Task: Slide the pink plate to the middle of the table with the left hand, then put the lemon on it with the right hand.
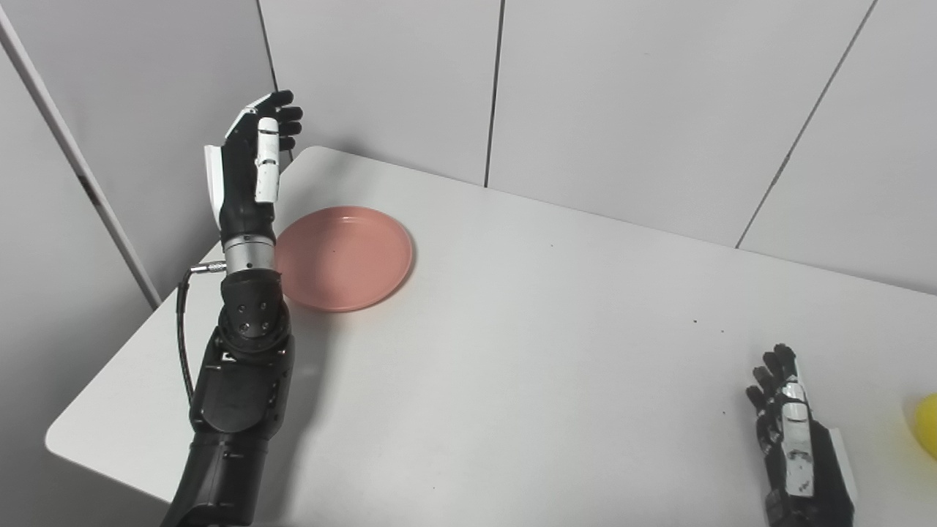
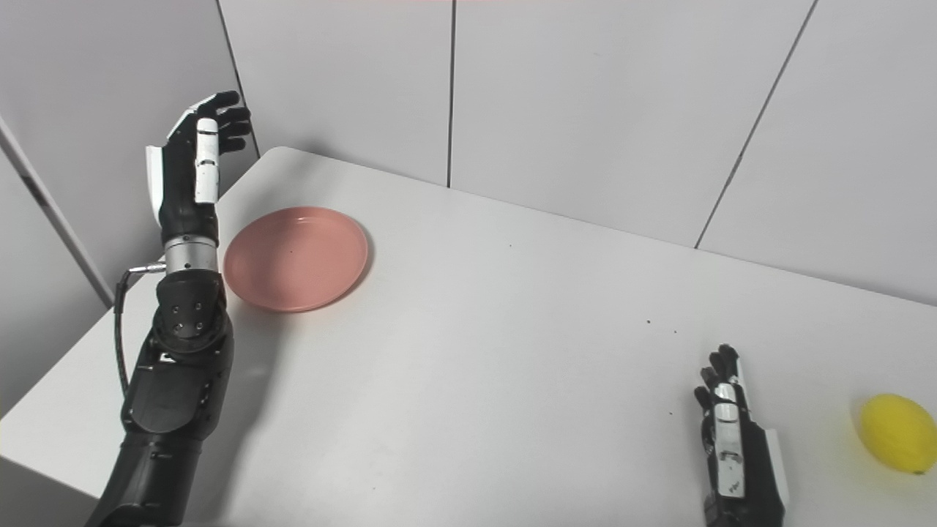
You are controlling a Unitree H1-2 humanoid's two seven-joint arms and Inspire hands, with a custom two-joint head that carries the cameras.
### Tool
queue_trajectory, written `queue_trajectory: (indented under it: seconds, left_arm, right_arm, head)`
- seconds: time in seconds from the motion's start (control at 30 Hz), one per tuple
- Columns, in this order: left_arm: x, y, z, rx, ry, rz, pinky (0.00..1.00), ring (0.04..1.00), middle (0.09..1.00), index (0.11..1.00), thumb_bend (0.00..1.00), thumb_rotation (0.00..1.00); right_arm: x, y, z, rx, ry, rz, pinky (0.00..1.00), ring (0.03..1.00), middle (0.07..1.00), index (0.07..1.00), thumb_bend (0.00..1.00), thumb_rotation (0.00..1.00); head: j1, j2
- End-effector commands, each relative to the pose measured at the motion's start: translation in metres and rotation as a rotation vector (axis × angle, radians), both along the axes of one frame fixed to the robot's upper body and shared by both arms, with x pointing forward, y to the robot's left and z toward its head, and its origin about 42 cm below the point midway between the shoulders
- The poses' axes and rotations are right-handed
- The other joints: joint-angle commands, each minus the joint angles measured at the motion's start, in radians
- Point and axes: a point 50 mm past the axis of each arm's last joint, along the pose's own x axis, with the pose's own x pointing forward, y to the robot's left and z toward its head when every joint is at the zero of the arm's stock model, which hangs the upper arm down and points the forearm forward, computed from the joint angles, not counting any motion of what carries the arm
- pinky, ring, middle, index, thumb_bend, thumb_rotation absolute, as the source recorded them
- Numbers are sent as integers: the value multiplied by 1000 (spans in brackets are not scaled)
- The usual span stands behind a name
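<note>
Plate point(image 2: 296, 258) sits far left on the table point(image 2: 512, 351), not yet slid; our left hand point(image 2: 192, 165) is raised beside it, fingers loosely curled and empty, and must lower; our right hand point(image 2: 736, 446), empty and apart-fingered, rests near the lemon point(image 2: 896, 432).

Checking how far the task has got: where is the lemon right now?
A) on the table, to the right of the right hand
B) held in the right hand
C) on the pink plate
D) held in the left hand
A: the lemon lies on the table, apart from the empty right hand; the pink plate is bare.
</note>
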Motion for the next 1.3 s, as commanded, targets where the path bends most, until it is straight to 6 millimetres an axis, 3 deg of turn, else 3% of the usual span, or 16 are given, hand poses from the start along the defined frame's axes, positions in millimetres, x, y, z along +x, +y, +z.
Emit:
queue_trajectory:
  seconds: [0.0,0.3,0.8,1.27]
  left_arm:
    - [2,7,18,30,-49,17,685,693,693,679,436,1000]
    - [7,16,0,-4,-24,44,716,714,708,687,426,1000]
    - [14,17,-26,-32,81,97,686,713,711,690,344,1000]
    - [16,15,-47,-62,159,94,788,761,740,714,354,1000]
  right_arm:
    - [3,-3,9,-4,-18,-8,1000,1000,1000,1000,309,1000]
    - [4,-5,10,1,-18,-10,1000,1000,1000,997,311,1000]
    - [1,-10,16,14,-17,3,1000,1000,1000,1000,302,1000]
    - [5,-23,8,-4,-3,-31,1000,1000,1000,991,333,1000]
  head:
    - [2,0]
    - [27,-16]
    - [71,-15]
    - [142,-32]
